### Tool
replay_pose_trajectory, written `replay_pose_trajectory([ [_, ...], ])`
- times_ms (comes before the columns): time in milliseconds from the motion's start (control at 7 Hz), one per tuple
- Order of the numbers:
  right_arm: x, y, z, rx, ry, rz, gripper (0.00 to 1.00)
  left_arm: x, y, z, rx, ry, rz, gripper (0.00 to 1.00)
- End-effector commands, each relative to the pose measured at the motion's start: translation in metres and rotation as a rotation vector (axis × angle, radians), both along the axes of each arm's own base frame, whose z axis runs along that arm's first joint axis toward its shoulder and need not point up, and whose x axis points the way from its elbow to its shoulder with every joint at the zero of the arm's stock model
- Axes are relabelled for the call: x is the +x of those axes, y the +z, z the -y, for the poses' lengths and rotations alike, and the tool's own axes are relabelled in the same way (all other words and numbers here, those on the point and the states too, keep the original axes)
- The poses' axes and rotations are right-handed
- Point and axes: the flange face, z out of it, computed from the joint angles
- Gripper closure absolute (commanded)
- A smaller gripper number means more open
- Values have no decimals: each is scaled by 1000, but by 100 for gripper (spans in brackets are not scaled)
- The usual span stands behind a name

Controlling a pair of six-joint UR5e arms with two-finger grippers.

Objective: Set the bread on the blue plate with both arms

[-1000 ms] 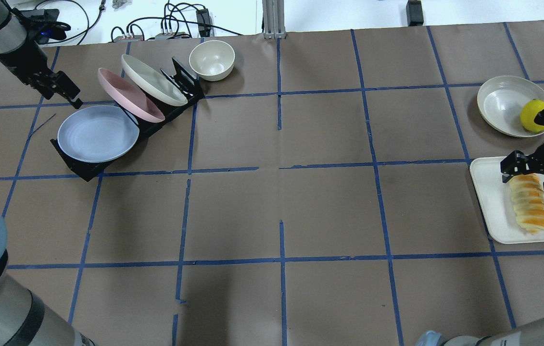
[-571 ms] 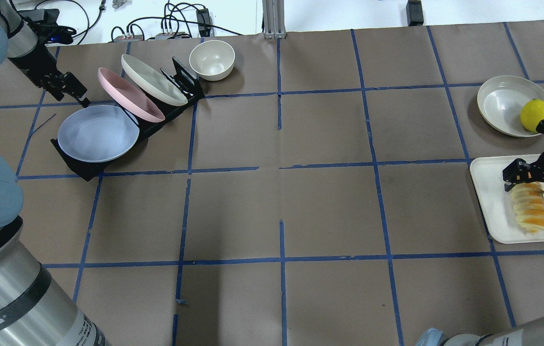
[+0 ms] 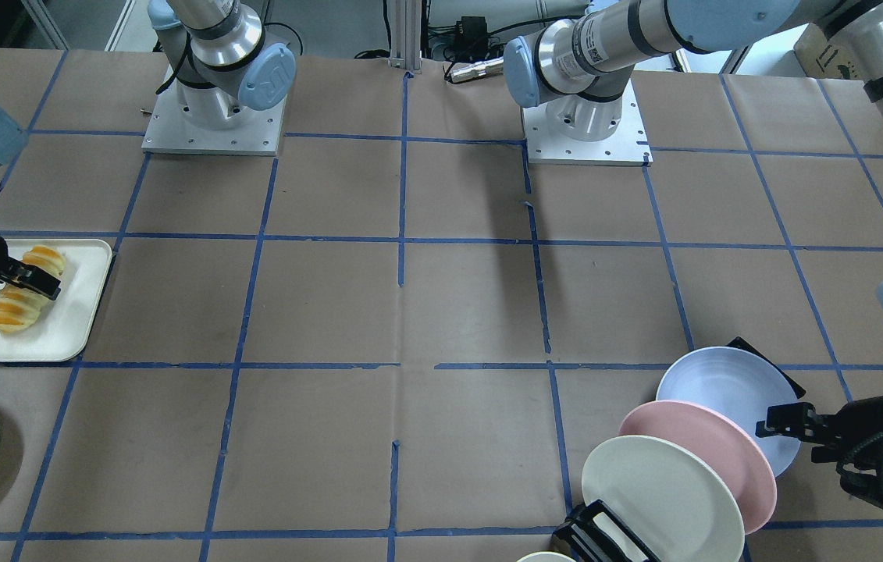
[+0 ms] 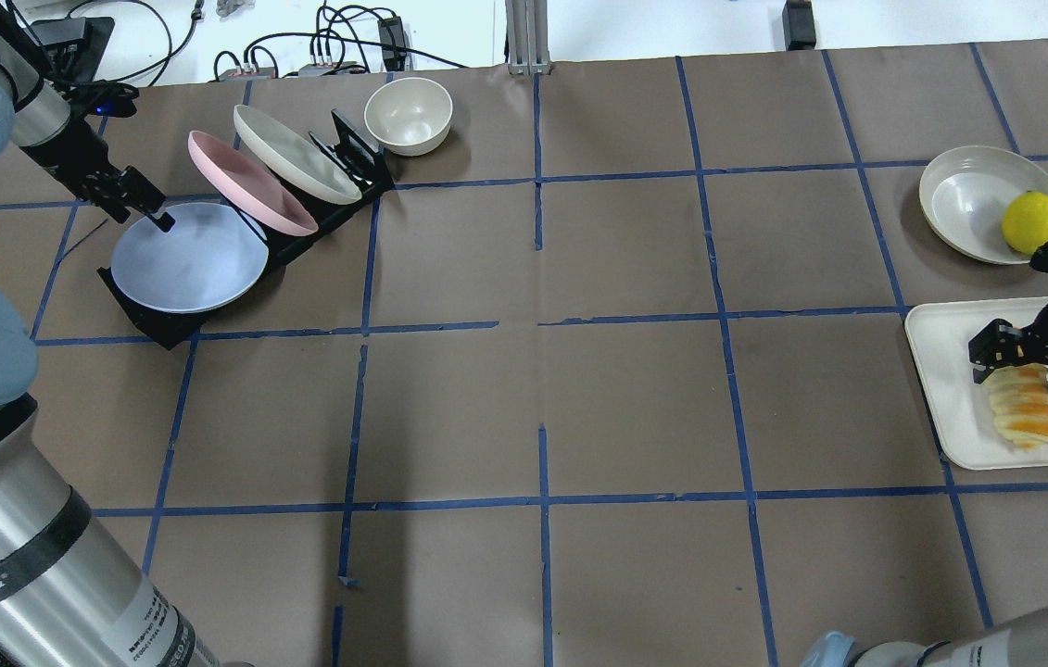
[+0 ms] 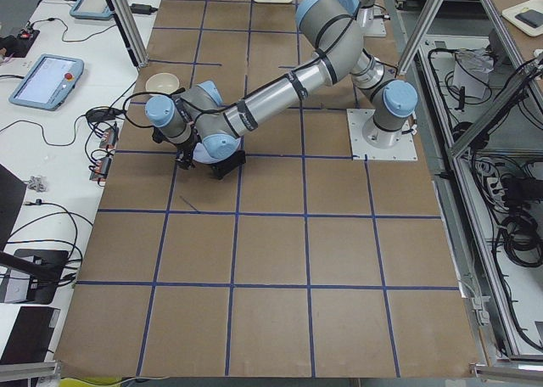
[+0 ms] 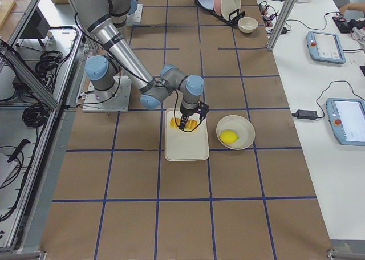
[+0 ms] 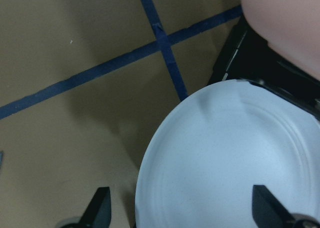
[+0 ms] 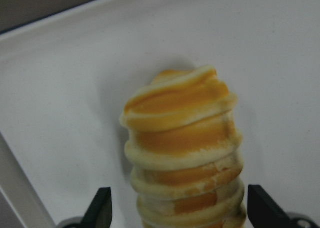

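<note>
Bread [image 4: 1022, 412] long axis runs toward the robot; right gripper [image 4: 1029, 369] spread wide astride its far end; left gripper [image 4: 142, 207] likewise spread.

left end effector [image 4: 144, 211] fingers apart, right end effector [image 4: 1026, 369] likewise

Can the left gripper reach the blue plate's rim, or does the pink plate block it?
Probably yes: the left gripper is open astride the rim of the blue plate, and the pink plate sits beyond, clear of it.

Ridged bread [image 4: 1022, 406] on white tray [image 4: 945, 371]; blue plate [image 4: 190, 259] tilted in rack [image 4: 162, 331].
</note>
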Motion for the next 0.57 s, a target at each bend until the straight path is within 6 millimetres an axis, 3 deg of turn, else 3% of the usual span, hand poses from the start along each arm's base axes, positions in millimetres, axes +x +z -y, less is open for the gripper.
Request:
replay_pose_trajectory([
  [0,-1,-7,1,11,0,8,6,1,-15,0,14,8,-29,14],
  [143,-2,-11,3,15,0,11,13,-1,-16,0,17,10,-26,61],
  [429,-4,-11,5,14,33,14,93,-4,-10,1,15,16,-19,95],
])
